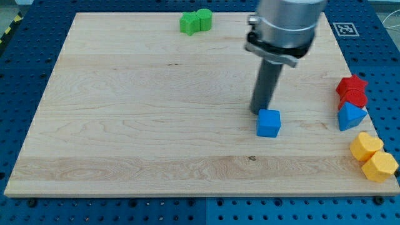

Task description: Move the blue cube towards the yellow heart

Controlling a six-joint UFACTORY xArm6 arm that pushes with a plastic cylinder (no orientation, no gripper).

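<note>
Big pale wooden board point(125, 125) fills the frame. Lower right, the yellow heart-like blocks point(373, 157) sit at the edge. Right of centre sits the small blue plastic cube point(269, 123): light, rigid, likely slides easily. My tip point(259, 112) touches its upper-left side; no claw here, just a rod. Push from that left face.
</note>
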